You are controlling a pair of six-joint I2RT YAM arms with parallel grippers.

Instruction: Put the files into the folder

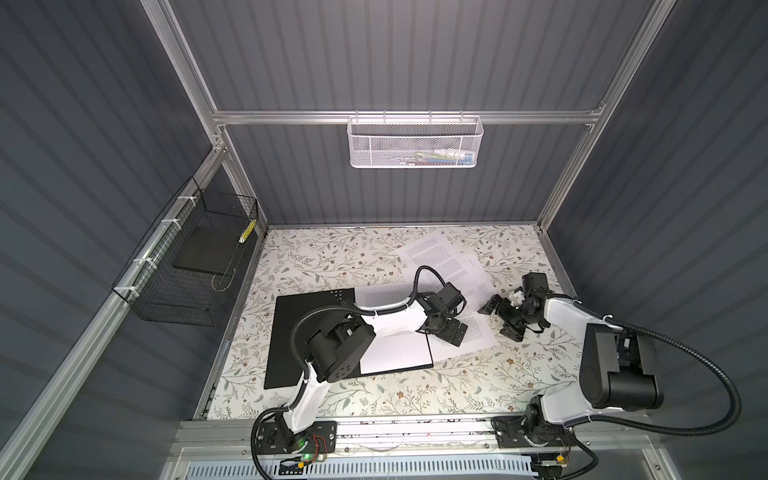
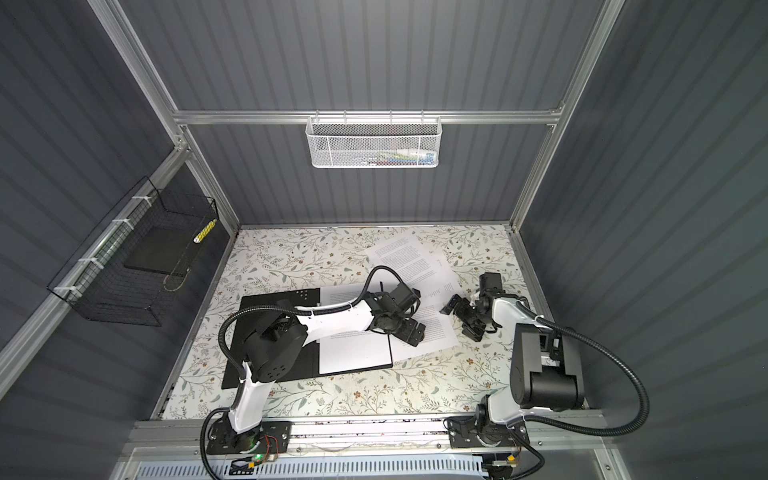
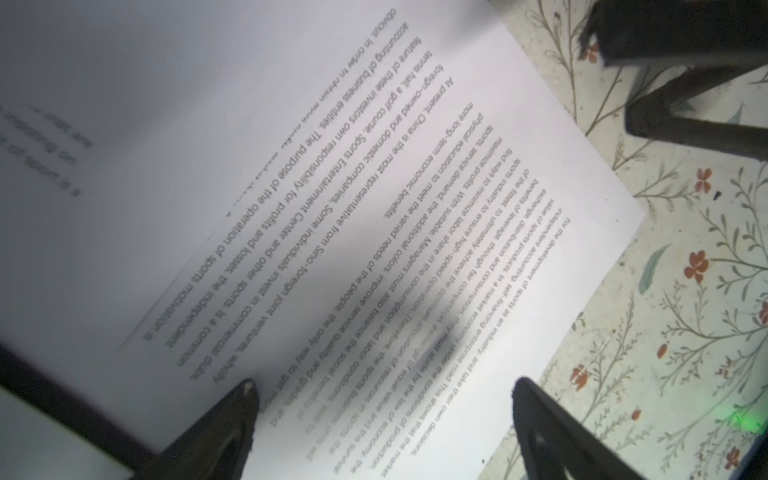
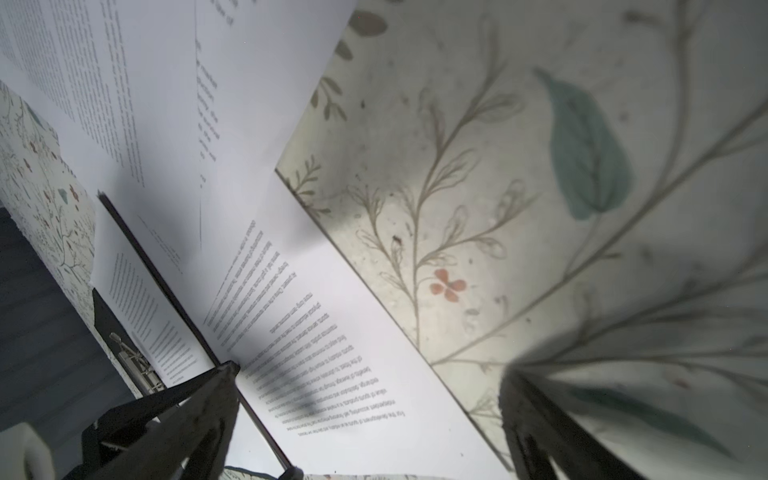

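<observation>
- Two sets of fingers hang low over the right half of the table (image 1: pixel 457 386), both spread wide and holding nothing: the left fingers (image 1: pixel 454 332) over printed paper, the right fingers (image 1: pixel 498 319) just beside them.
- The folder (image 1: pixel 286 332) lies open left of centre with its black inside up. One sheet (image 1: pixel 395 353) lies flat on its right half.
- A second, loose sheet (image 1: pixel 478 336) lies askew. It is on the table, to the right of the folder's right edge.
- This loose sheet is directly beneath the left fingers; in the left wrist view both tips frame its lines of text.
- The right fingers straddle the sheet's outer edge. In the right wrist view one tip is over paper and the other is over bare table.
- The sheet's long axis runs roughly from the near side toward the back, turned a little against the folder's own edges. The folder lies to its left.
- The remaining files (image 1: pixel 440 257) lie fanned toward the back right, and they seem to overlap the loose sheet's far end.
- My judgement is that the left arm is the nearer one. Pressing down, sliding the sheet leftward and turning it slightly should square it onto the folder.
- The overlapping far sheets may drag along with it.
</observation>
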